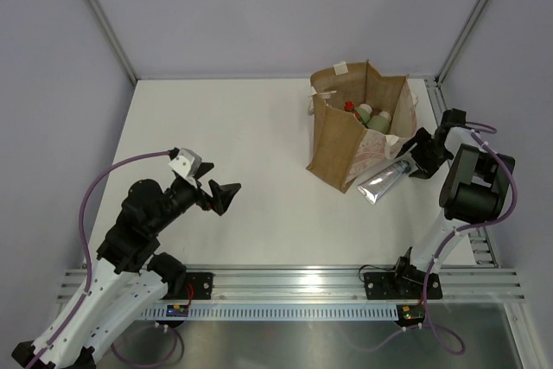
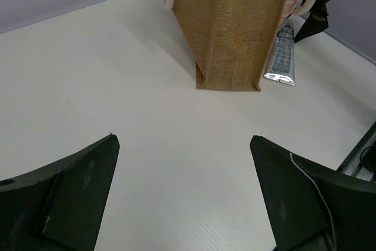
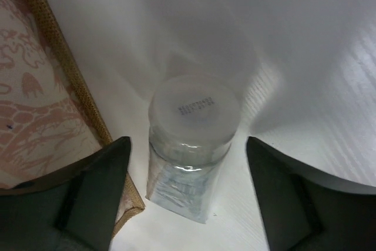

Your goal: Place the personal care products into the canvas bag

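The canvas bag point(image 1: 346, 131) stands upright at the back right of the table, with its pink printed side facing right. Inside it I see a dark green bottle with a red cap point(image 1: 352, 108) and pale white-capped bottles point(image 1: 373, 117). The silver tube point(image 1: 383, 181) lies on the table against the bag's right foot. It also shows in the right wrist view point(image 3: 191, 145), cap end toward the camera, and in the left wrist view point(image 2: 284, 57). My right gripper point(image 1: 413, 157) is open, its jaws on either side of the tube's cap end without touching it. My left gripper point(image 1: 220, 196) is open and empty, far left of the bag.
The bag's printed side point(image 3: 35, 104) is close to the right gripper's left finger. The table's right edge and an aluminium rail point(image 1: 479, 248) lie beneath the right arm. White table point(image 1: 225, 127) lies between the left gripper and the bag.
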